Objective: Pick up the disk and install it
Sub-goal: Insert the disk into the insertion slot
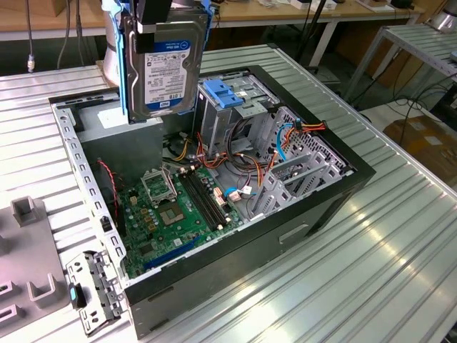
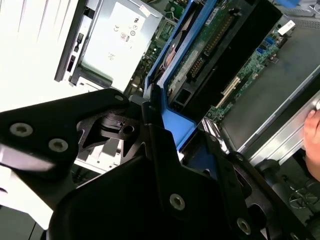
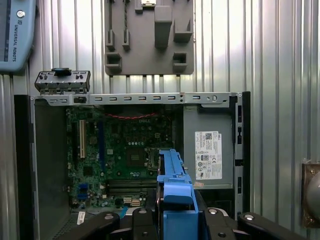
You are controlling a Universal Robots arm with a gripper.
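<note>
Exterior view shows the label on the disk, second wrist view the fingers pinching it.

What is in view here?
disk: one, silver with blue rails, held above the case
computer case: one, black, open, on the table
motherboard: one, green, on the case floor
bracket: one, blue, atop the metal cage
power supply box: one, grey, inside the case
fixture plate: one, grey, beside the case
table: one, ribbed silver, under the case
hand: one, a person's, near the case
tool: one, black, shut on the disk
</note>
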